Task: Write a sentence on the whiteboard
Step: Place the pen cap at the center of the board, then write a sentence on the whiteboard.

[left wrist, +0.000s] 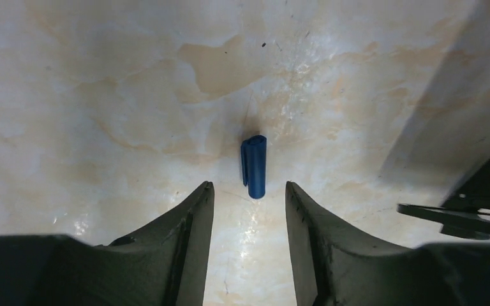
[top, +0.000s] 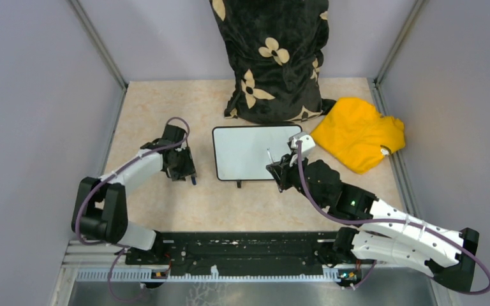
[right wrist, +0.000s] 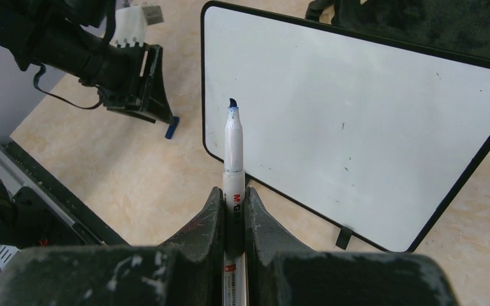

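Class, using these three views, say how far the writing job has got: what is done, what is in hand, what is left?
Done: the marker is uncapped; its blue cap lies on the table by the open left gripper. In hand: the right gripper is shut on the marker, tip high over the whiteboard. Left: the whole sentence; the board is blank.

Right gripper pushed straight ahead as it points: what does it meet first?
Likely the left arm: the right gripper points nearly level, high over the board; depth unclear.
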{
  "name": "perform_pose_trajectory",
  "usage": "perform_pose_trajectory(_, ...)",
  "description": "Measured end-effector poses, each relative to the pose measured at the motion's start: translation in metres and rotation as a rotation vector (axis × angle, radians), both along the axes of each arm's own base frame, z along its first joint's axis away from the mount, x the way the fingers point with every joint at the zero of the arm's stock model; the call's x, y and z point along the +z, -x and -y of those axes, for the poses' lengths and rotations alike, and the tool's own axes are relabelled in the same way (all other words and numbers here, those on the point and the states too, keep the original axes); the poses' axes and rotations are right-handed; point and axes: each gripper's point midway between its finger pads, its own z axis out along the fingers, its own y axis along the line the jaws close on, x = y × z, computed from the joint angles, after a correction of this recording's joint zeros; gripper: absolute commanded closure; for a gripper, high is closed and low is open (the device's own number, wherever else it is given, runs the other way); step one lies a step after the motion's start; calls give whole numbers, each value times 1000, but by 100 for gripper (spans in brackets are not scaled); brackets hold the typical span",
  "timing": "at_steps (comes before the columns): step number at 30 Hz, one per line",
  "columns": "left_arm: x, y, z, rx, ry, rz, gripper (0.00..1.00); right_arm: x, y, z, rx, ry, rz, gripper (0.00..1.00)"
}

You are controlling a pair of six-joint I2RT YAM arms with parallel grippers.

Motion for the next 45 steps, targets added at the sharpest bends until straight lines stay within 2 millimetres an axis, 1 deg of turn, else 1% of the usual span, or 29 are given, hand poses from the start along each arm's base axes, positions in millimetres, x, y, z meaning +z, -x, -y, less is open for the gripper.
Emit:
perform_pose_trajectory(2,14,-4,-2,11,-1,52,35,0,0,0,0,0,0,100)
perform_pose_trajectory(4,34,-9,-3,17,9,122,30,0,0,0,1,0,0,100)
perform_pose_trajectory(6,57,-13,-1,15,32,199,23,0,1,-1,5,-1,-1,100)
perform_pose_trajectory(7,70,-14,0,10,50,245,18,0,1,-1,8,-1,-2,100)
perform_pose_trajectory(8,84,-16,3,0,74,296,10,0,2,-2,15,-2,-3,100)
perform_pose_trajectory(9,98,-17,7,-15,102,346,6,0,3,-3,25,-2,-4,100)
perform_pose_trajectory(10,111,-18,10,-34,126,393,4,0,4,-5,37,-4,-5,100)
perform_pose_trajectory(12,147,-19,23,-90,213,522,2,2,7,-8,65,-5,-4,100)
perform_pose_trajectory(13,169,-20,32,-131,271,598,1,5,9,-11,79,-10,0,100)
perform_pose_trajectory(15,192,-18,45,-189,344,679,1,10,12,-17,117,-13,9,100)
perform_pose_trajectory(17,219,-13,64,-277,461,773,1,17,14,-24,157,-20,24,100)
perform_pose_trajectory(20,249,-1,93,-411,634,861,1,25,18,-35,215,-35,42,100)
perform_pose_trajectory(22,259,7,108,-488,730,881,1,28,21,-42,250,-42,47,100)
perform_pose_trajectory(25,267,26,126,-597,839,900,1,30,24,-52,296,-48,43,100)
perform_pose_trajectory(28,275,42,138,-685,908,929,1,27,25,-61,321,-47,35,100)
perform_pose_trajectory(32,288,50,144,-745,945,983,1,21,24,-69,342,-39,23,100)
perform_pose_trajectory(35,291,48,146,-747,934,1013,1,21,23,-75,350,-34,17,100)
perform_pose_trajectory(40,284,32,153,-693,894,1002,1,29,19,-81,352,-51,38,100)
perform_pose_trajectory(43,280,17,151,-622,867,1010,1,42,14,-83,334,-90,75,100)
perform_pose_trajectory(45,281,9,148,-571,860,1043,1,51,11,-84,316,-117,99,100)
